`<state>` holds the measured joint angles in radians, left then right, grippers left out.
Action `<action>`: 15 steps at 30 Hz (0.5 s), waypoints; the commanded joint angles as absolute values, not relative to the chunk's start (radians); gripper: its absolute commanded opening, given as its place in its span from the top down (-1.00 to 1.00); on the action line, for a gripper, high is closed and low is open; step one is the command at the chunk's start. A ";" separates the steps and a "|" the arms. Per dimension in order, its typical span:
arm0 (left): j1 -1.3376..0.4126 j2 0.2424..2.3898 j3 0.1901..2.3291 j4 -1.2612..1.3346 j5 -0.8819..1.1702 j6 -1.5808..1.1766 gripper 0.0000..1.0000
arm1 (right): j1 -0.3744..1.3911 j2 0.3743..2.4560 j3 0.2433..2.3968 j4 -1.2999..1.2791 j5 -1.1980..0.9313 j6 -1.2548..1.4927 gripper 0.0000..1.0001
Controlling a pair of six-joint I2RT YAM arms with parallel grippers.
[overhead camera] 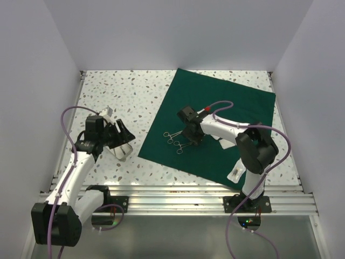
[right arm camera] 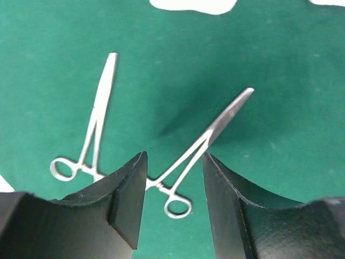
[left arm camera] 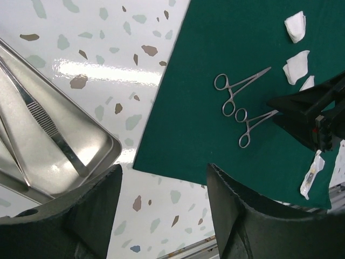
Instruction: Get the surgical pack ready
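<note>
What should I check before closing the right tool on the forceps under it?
1. Is the right tool around one forceps only? Ok: its shanks lie between the open jaws.
2. Is the second forceps outside the jaws? Ok: it lies apart, to one side.
3. Is the drape flat under the grasp? Ok: no folds show there.
4. Is the tool low enough to pinch the steel? Cannot tell.
5. Is the left tool out of the way? Ok: it is open and empty near the steel tray, off the drape.
6. Are the gauze pads clear of the grasp? Ok.
</note>
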<state>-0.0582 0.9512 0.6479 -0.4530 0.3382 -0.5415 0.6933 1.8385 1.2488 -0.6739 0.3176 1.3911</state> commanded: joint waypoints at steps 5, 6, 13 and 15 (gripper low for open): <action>-0.051 0.971 0.678 -0.440 0.318 -0.574 -0.39 | 0.696 1.899 1.318 -0.791 0.383 1.471 0.05; -0.051 0.976 0.686 -0.443 0.316 -0.572 -0.40 | 0.696 1.905 1.322 -0.793 0.380 1.476 0.06; -0.052 0.977 0.703 -0.454 0.328 -0.572 -0.40 | 0.696 1.953 1.345 -0.798 0.356 1.500 0.22; -0.052 0.977 0.707 -0.456 0.330 -0.569 -0.40 | 0.696 1.959 1.342 -0.799 0.347 1.503 0.37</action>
<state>-0.0582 0.9783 0.6563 -0.4629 0.3279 -0.5644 0.6937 1.9308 1.3220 -0.7921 0.3233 1.4513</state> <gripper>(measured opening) 0.700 0.342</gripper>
